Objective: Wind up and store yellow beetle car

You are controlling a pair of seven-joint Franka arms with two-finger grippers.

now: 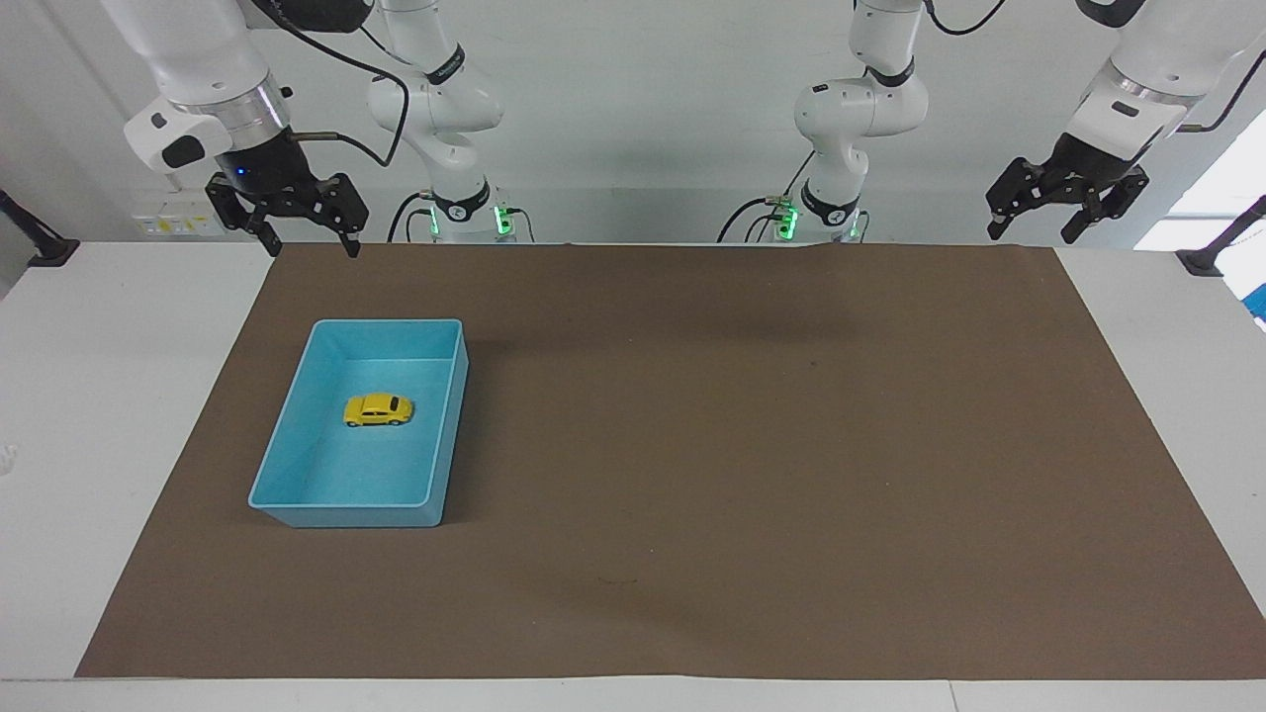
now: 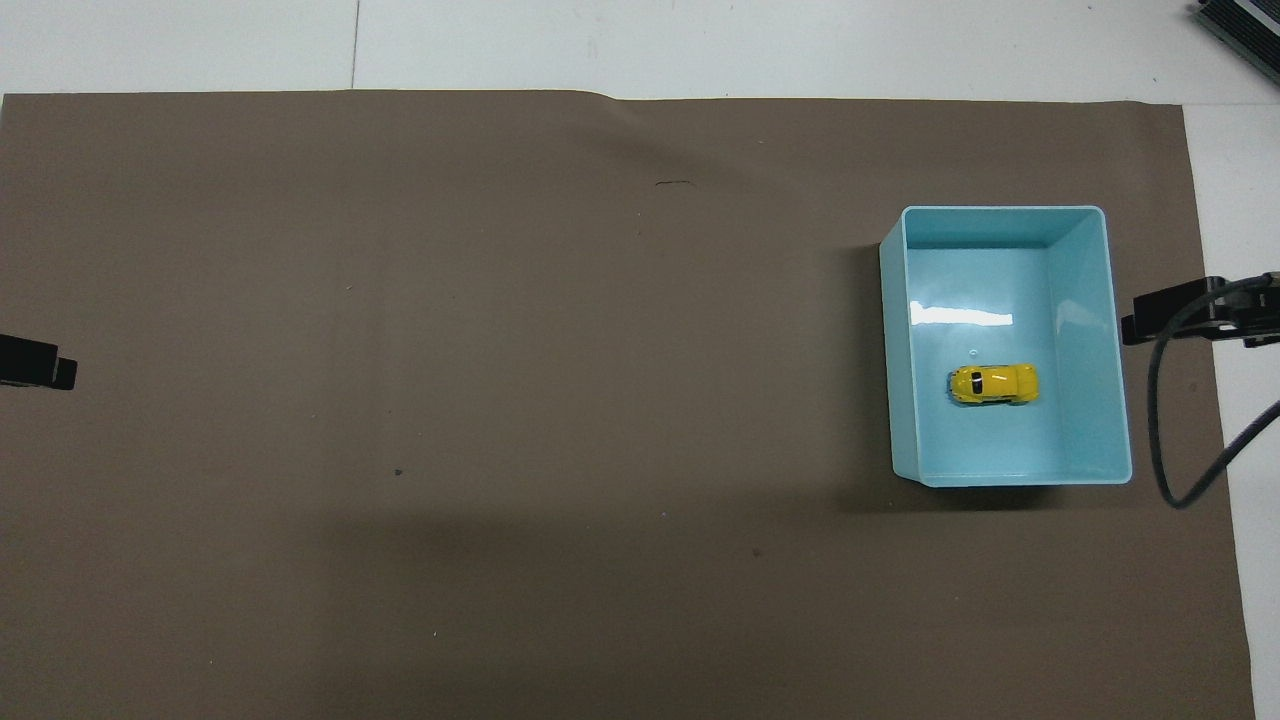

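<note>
The yellow beetle car (image 1: 378,409) sits on its small black wheels on the smooth floor of my blue bin (image 1: 299,440), a rectangular plastic tub with rounded corners and glossy walls, lying toward my right arm's end of the tabletop (image 1: 119,396). The car's rounded shell is shiny, with dark windows. A matte brown paper sheet (image 1: 752,445) covers the white tabletop under the bin. My right gripper (image 1: 309,235) hangs spread and empty over the sheet's short edge beside the bin. My left gripper (image 1: 1036,225) waits, spread and empty, over its own end.
</note>
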